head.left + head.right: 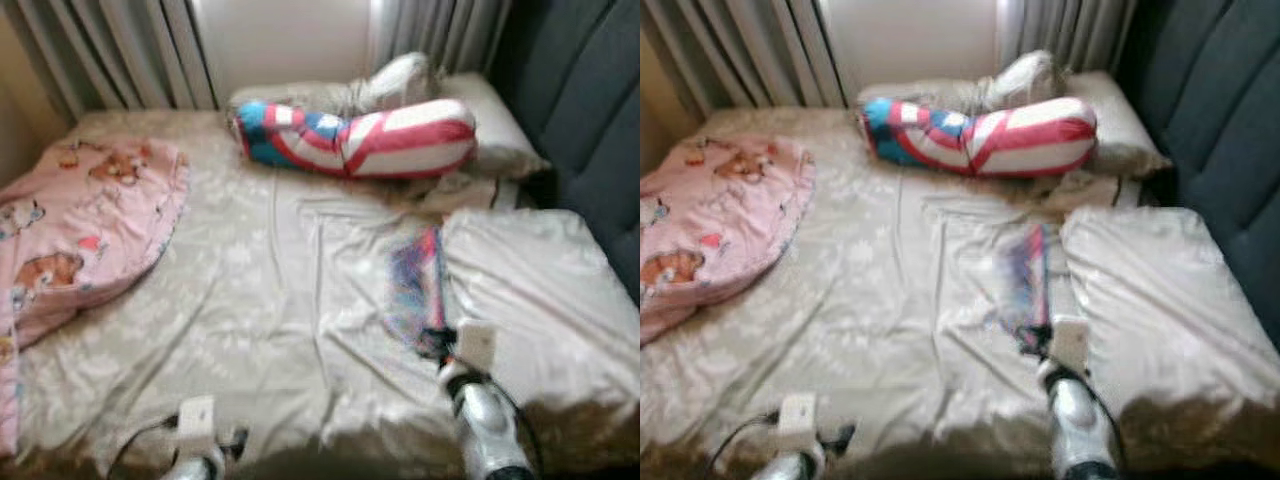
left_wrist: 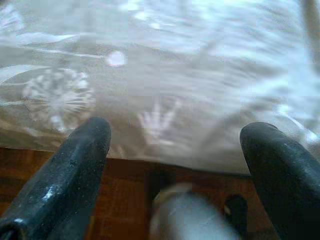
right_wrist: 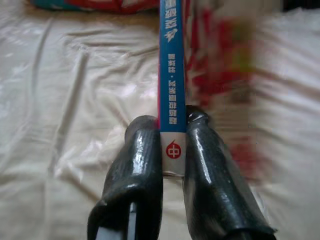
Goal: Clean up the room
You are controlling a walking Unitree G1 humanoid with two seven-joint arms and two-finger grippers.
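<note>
The right gripper (image 3: 172, 137) is clamping its jaws on the spine of a thin, blue-spined book (image 3: 172, 65), lifting it over the bed (image 1: 250, 300) near its right edge; stiff, light, probably slippery. The left gripper (image 2: 175, 145) is hanging, jaws apart, at the bed's near edge.

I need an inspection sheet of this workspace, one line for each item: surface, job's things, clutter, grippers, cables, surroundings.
Surface: bed with a wrinkled pale sheet.
Job's things: book with a blue spine, pinched by the right gripper above the sheet.
Clutter: pink blanket on the left; striped bolster and pillow near the head.
Grippers: right shut on the book; left gripper open at the bed edge.
Cables: black cable by the left arm.
Surroundings: curtains, dark headboard.
</note>
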